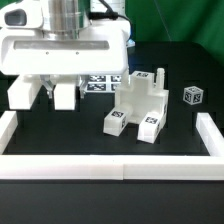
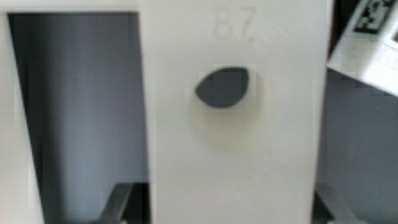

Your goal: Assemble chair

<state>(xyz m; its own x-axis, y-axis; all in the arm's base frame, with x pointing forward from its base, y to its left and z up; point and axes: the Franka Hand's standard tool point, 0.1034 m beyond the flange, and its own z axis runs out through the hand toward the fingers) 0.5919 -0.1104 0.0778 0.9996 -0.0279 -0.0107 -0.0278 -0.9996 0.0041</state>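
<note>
Exterior view: end effector pinches one bar of a white two-pronged part at 10 o'clock. The part looks lifted off the worktop, with its two prongs showing. One sub-assembly sits at 4 o'clock, one tagged cube at 3. Step reads as carry-to-mate. Next move needs the part lined up over the sub-assembly.

Wrist view: one bar of the part runs down the middle, one hole. Fingertips visible at the bottom edge.

Robot lab bench: black table under the gripper, white border rails fencing it, marker board just beside the gripper, tagged chair parts further off.
</note>
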